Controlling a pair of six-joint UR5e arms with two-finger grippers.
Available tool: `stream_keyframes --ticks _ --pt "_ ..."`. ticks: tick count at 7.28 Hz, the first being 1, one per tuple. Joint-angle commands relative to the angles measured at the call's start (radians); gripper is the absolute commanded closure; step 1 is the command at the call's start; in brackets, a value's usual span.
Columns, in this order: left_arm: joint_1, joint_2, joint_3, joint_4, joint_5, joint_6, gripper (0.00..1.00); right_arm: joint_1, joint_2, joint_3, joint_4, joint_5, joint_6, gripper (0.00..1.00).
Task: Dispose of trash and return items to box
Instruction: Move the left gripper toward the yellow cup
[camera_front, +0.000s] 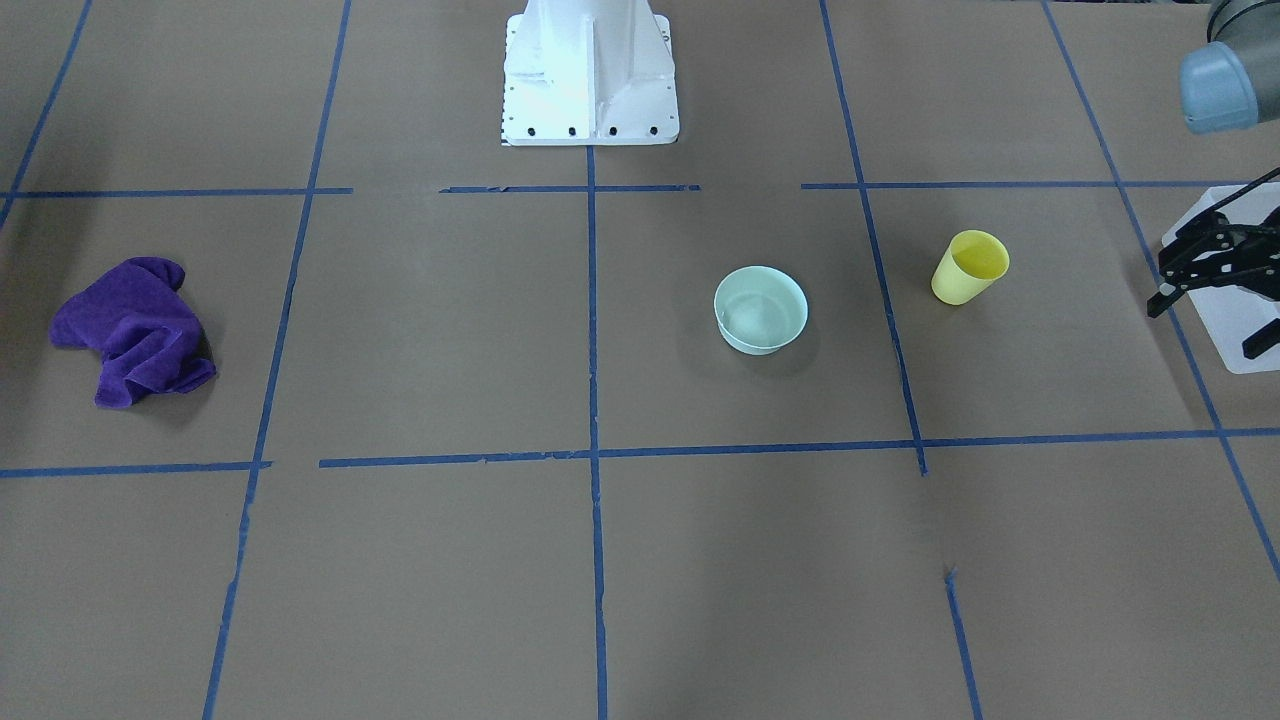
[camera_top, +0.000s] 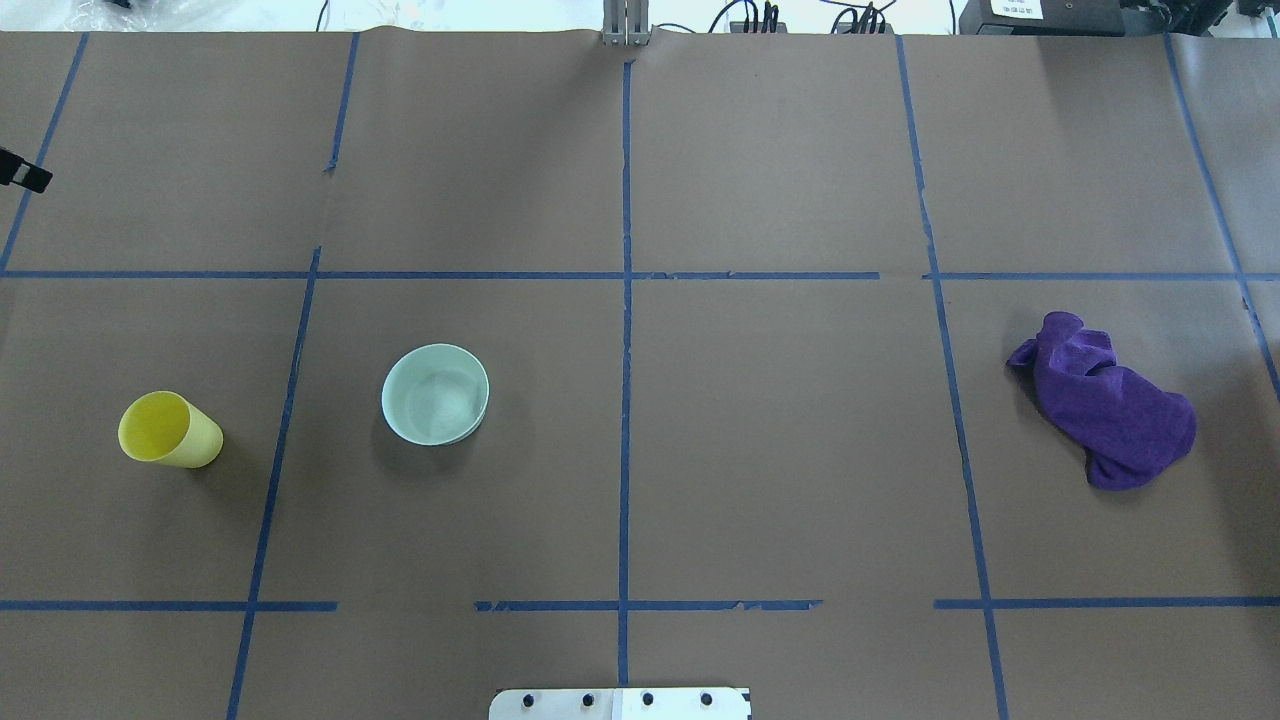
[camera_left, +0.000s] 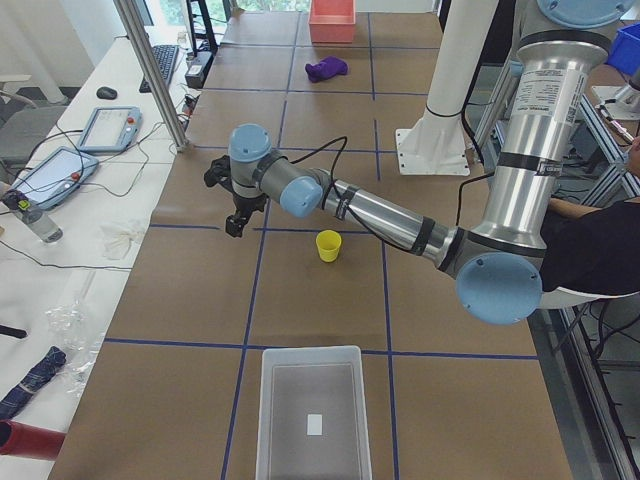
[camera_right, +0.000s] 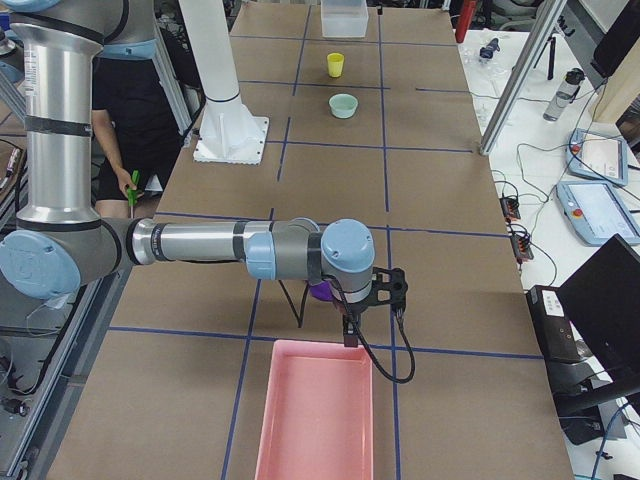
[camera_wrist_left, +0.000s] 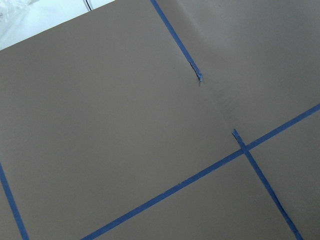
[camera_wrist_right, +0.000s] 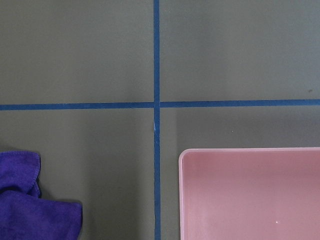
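Yellow cup (camera_top: 170, 430): upright on the desk (camera_top: 800, 450), mouth open upward, in the robot's left portion of the surface. Pale mint-green bowl (camera_top: 435, 393): upright, near the cup on its inboard side, one blue tape line (camera_top: 290, 380) running between them; the two are apart, not touching.

Translucent white box (camera_left: 313, 412): on the desk at the end on the robot's left, well apart from both cup and bowl.

Left gripper (camera_front: 1208, 325): hanging above the desk, apart from the cup, nothing in its grasp. Its fingers (camera_front: 1162, 298) appear spread, though the front-facing view cuts them at its edge. The left wrist view shows mostly brown paper and tape.

Right gripper (camera_right: 370, 305): over the right-hand end of the desk, just beside the rim of the pink bin (camera_right: 318, 410). It shows only in the right side view, its fingers parted.

Crumpled purple cloth (camera_top: 1105, 415): lying on the desk near the pink bin, not touching it in the right wrist view.
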Motion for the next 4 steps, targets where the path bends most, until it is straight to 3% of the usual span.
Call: stream_keyframes --ticks 1,3,4 --pt "0.124 0.070 -0.120 -0.004 0.158 -0.173 0.00 -0.003 -0.009 -0.001 0.010 0.001 -0.004 0.00" --pt "0.181 0.176 -0.196 -0.010 0.190 -0.253 0.00 -0.005 -0.009 -0.002 0.024 0.012 0.005 0.00" --pt "0.195 0.249 -0.209 -0.091 0.190 -0.307 0.00 -0.005 -0.007 -0.005 0.024 0.070 0.005 0.00"
